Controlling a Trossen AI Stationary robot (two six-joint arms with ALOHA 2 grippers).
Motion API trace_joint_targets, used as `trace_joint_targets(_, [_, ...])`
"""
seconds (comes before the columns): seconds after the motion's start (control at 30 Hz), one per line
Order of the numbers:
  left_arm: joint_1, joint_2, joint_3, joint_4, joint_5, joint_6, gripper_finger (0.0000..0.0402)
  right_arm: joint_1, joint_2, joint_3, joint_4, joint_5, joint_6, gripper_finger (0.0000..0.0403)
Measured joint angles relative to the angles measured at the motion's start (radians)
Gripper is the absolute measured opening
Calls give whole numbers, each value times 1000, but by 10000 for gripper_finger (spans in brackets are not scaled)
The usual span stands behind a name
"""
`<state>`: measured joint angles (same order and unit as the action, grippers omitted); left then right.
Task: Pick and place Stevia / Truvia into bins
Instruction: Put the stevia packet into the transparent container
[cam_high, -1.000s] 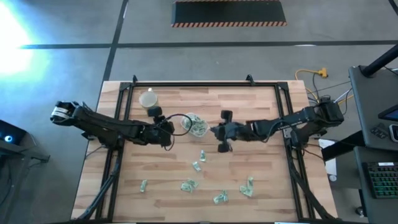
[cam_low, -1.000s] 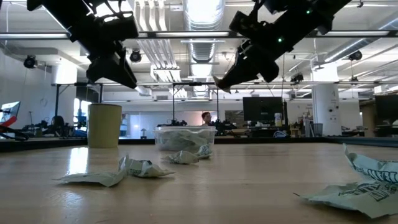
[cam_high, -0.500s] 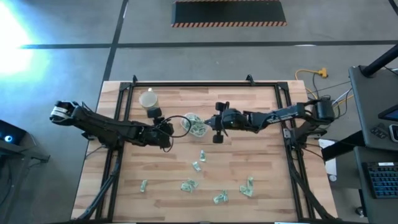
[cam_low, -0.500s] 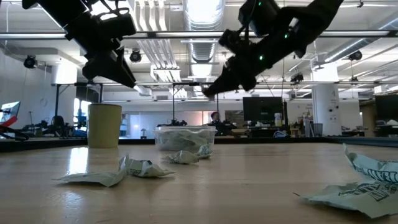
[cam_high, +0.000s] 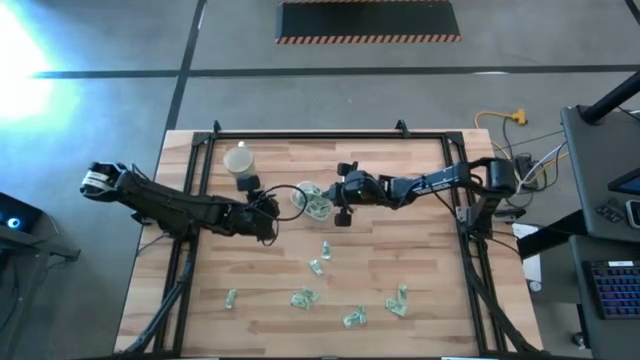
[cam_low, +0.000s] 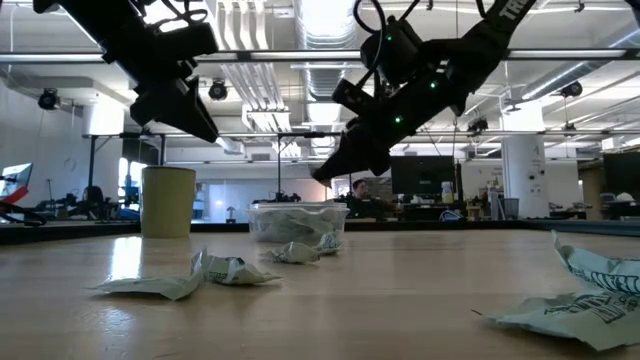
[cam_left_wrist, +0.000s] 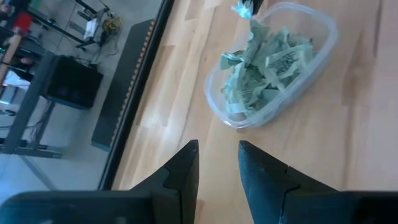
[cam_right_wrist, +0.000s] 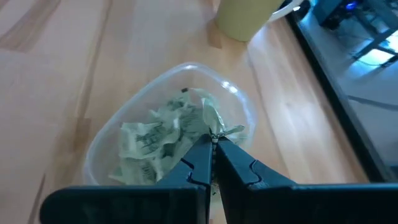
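— Since the right gripper (cam_right_wrist: 213, 144) hangs right over the small clear roundish plastic tub (cam_right_wrist: 99, 146), fingers pressed together on a crumpled pale green-and-white paper sachet (cam_right_wrist: 214, 123), is it ready to let go?

— I would say so. In the right wrist view the sachet dangles just above the heap of sachets already in the tub, inside the rim. Open the fingers there, low and centred, so the paper drops onto the pile and not over the wall nearest the pale yellow opaque cup (cam_right_wrist: 244, 15).

— And the left gripper (cam_left_wrist: 217, 158)?

— It waits just beside the tub on the other side, fingers a little apart with nothing between them. Keep it still; a nudge would slide so light a tub.

— What remains afterwards?

— In the high view several loose sachets (cam_high: 318, 267) lie scattered on the wooden table (cam_high: 420, 240), well apart from the tub and nearer the front edge. One sits a short way in front of the tub.
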<state>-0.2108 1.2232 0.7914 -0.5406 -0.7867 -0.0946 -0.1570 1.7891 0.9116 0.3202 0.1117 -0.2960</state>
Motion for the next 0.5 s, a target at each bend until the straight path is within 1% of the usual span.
trace_joint_targets(0.2, [-2, 0, 0, 1, 21, -5, 96, -7, 9, 0, -8, -19, 1, 9])
trace_joint_targets(0.3, [-2, 1, 0, 1, 22, -5, 96, -8, 9, 0, -18, -63, -12, 11])
trace_joint_targets(0.37, [-2, 1, 0, 0, 22, -5, 96, -8, 9, 0, -22, -92, -17, 19])
trace_joint_targets(0.5, [-2, 1, 0, 0, 23, -5, 96, -7, 9, 0, -31, -95, -8, 51])
